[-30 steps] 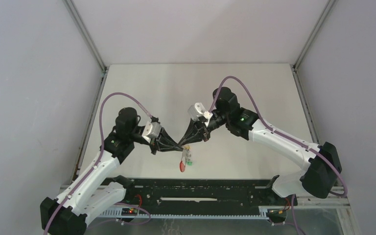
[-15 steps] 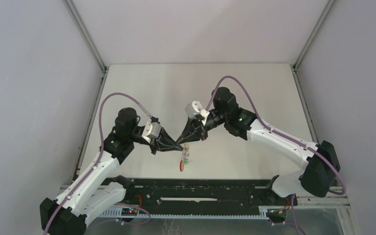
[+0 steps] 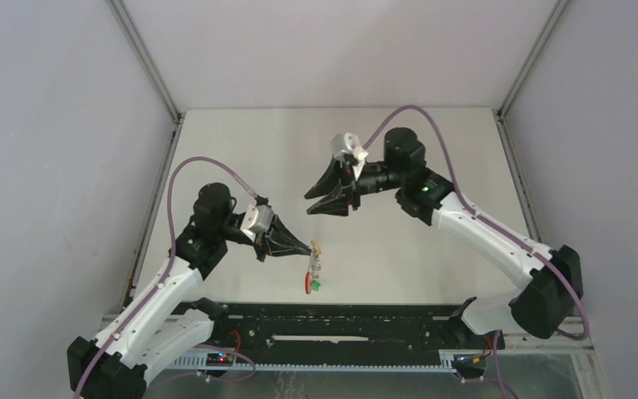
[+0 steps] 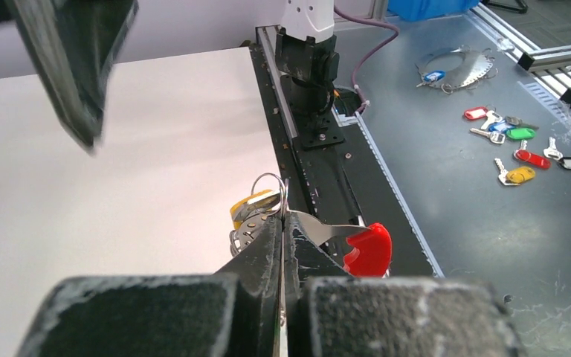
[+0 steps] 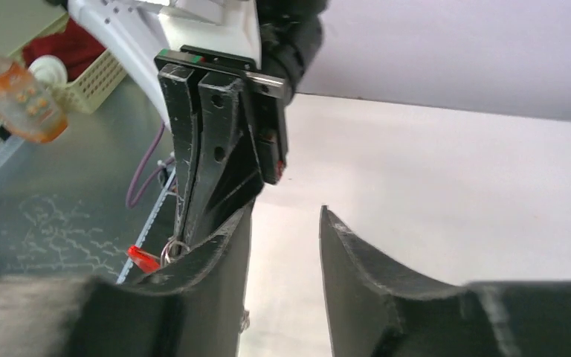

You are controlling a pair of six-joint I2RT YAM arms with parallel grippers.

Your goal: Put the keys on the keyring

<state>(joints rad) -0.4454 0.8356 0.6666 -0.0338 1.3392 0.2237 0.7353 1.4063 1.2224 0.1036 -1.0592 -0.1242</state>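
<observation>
The left gripper (image 3: 307,247) is clenching its jaws tight, with no gap showing between them, and it is pinching the keyring (image 3: 314,264) right at its fingertips. In the left wrist view the thin wire loop of the keyring (image 4: 267,181) is standing just above the closed tips of the left gripper (image 4: 282,223). The red section (image 4: 369,248) is hanging off to the right of the jaws, and the yellow-headed key (image 4: 250,207) is sitting just left of them, against the loop.

From above, the bunch is dangling below the fingertips over the white table (image 3: 249,150), with the green-headed key (image 3: 318,285) hanging lowest beside the red section. The green-headed key is too small here to say whether it is threaded on the loop.

The right gripper (image 3: 308,204) is hanging released, jaws spread and holding nothing, up and to the right of the keyring and well apart from it. In its own wrist view the right gripper (image 5: 285,223) is framing bare table, and the keyring (image 5: 173,251) is peeking out beside its left-hand finger.
</observation>
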